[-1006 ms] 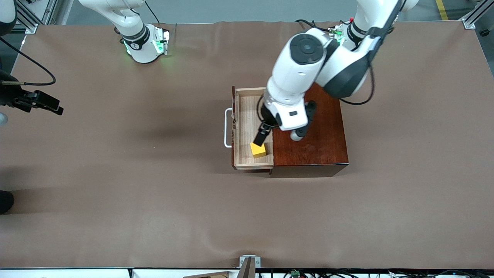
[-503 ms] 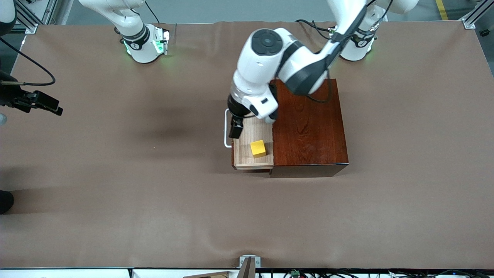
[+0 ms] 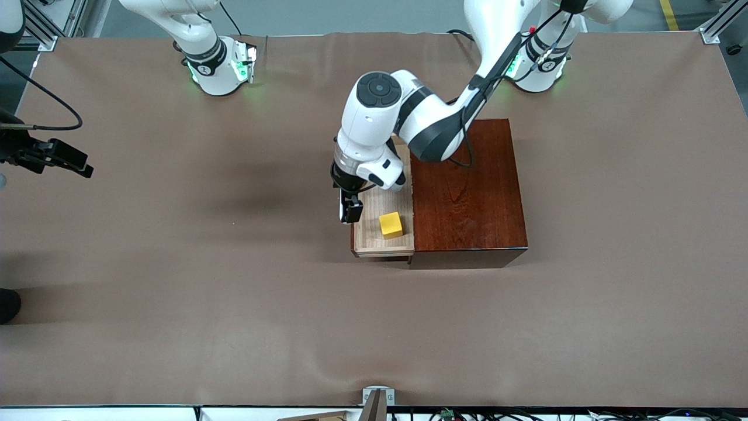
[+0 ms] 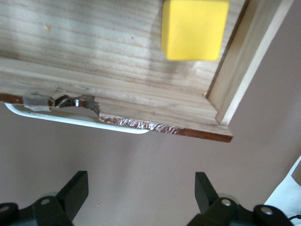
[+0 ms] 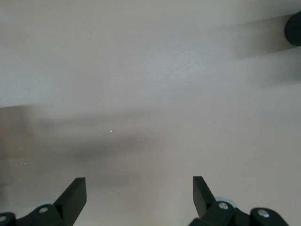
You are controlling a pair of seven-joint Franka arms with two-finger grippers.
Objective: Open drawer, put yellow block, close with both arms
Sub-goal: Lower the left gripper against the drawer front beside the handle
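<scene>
The small bright yellow cube is seen lying on the floor of the pulled-out pale-wood drawer tray, in the part of the tray nearest to the front camera and close to the glossy dark reddish-brown wooden box. No finger is touching it. The brown table covering is spread under everything.

The left arm's black two-finger gripper is held at the front edge of the drawer, where the white U-shaped bar handle is fixed. In the left wrist view its two fingers are seen spread apart with nothing between them, over bare table just in front of the handle. The handle and the drawer's front board lie between the fingers and the cube, so the cube is kept apart from them, inside the tray.

The box is placed near the middle of the table, and the drawer is opened toward the right arm's end.

The right arm's black gripper is found at the right arm's end of the table, well apart from the box, where the arm waits. Its fingers are also spread wide and empty, over bare table.
</scene>
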